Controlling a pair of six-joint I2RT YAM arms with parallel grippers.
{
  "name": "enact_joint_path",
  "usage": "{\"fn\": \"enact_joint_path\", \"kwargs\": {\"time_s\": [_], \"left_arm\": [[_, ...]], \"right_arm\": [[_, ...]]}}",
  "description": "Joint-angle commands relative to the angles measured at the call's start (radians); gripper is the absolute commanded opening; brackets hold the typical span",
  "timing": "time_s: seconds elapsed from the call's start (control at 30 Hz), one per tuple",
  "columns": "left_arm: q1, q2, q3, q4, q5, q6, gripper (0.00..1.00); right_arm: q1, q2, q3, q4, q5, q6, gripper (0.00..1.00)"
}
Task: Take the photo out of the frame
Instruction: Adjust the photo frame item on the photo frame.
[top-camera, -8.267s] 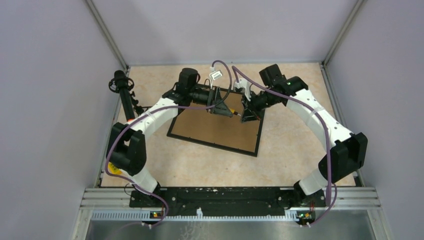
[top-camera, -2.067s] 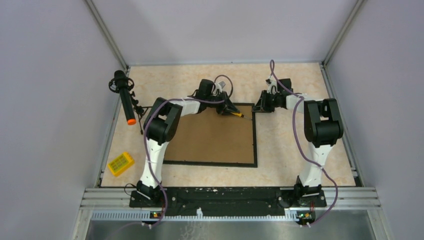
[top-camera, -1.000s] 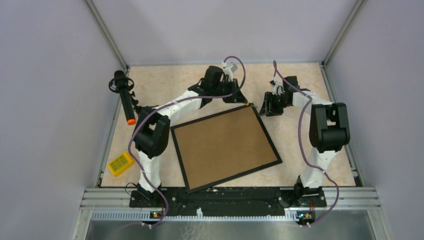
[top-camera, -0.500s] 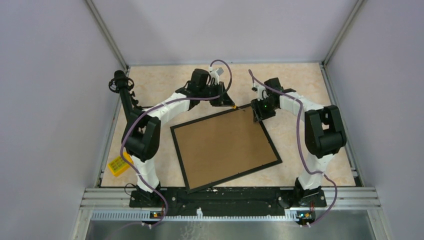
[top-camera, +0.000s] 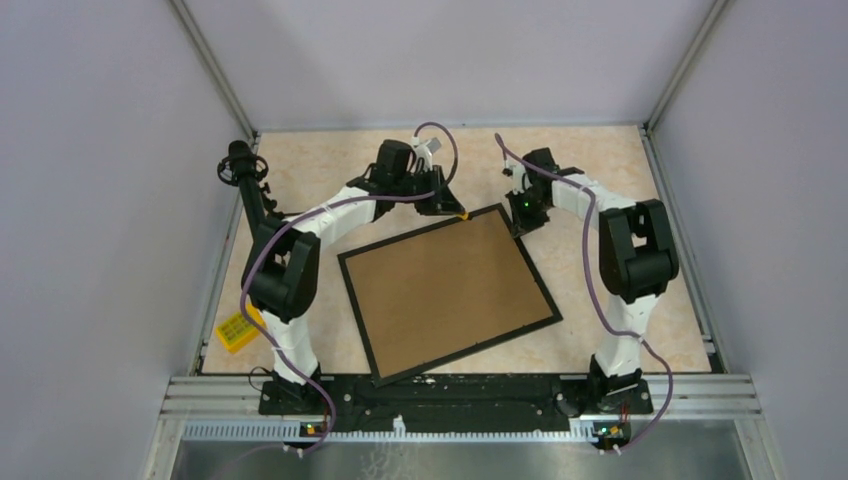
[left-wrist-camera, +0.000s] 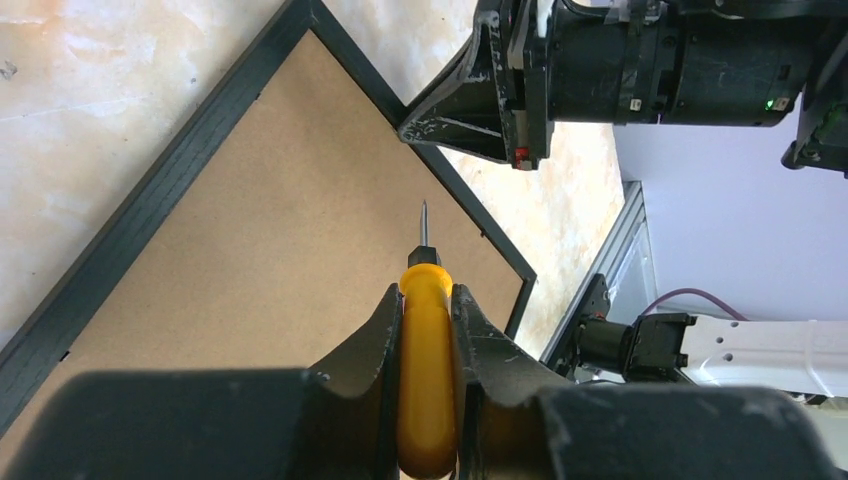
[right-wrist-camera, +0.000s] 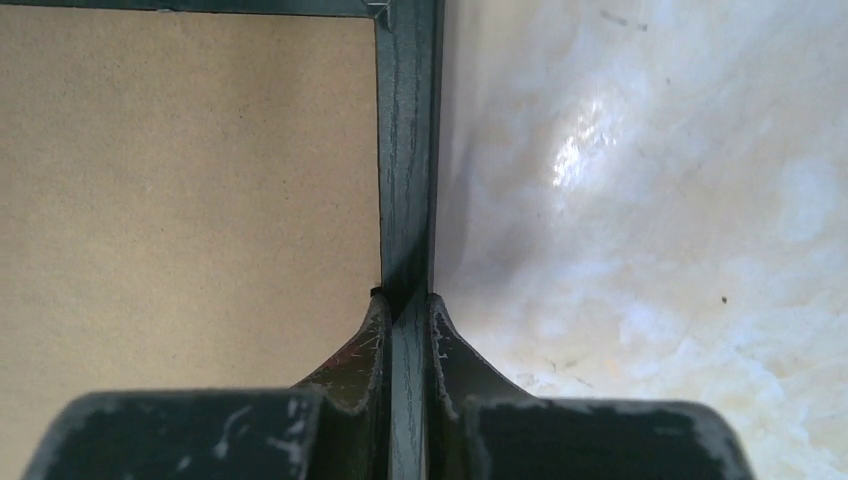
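Robot lab test cell, plain grey wall panels (top-camera: 100, 200) on metal posts (top-camera: 212, 68) round a marbled table (top-camera: 620, 290), left arm (top-camera: 335, 208) and right arm (top-camera: 580, 192) bolted to a rail (top-camera: 450, 390) at the table's near edge, microphone (top-camera: 240, 165) at its left edge.

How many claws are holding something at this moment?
2. The left claw holds a yellow-handled screwdriver above the frame's brown back, near its far corner. The right claw is shut on the frame's black border.
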Motion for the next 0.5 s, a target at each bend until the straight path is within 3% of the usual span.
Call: {"fn": "enact_joint_path", "kwargs": {"time_s": [0.0,0.23,0.47], "left_arm": [[0.015,-0.052,-0.007,0.058,0.03,-0.012,0.0],[0.029,-0.051,-0.021,0.065,0.029,-0.008,0.0],[0.033,-0.03,-0.009,0.065,0.02,-0.013,0.0]], "right_arm": [[-0.022,0.138,0.031,0.013,0.016,0.039,0.0],[-0.202,0.218,0.092,-0.001,-0.058,0.104,0.0],[-0.34,0.177,0.039,0.014,-0.115,0.135,0.0]]}}
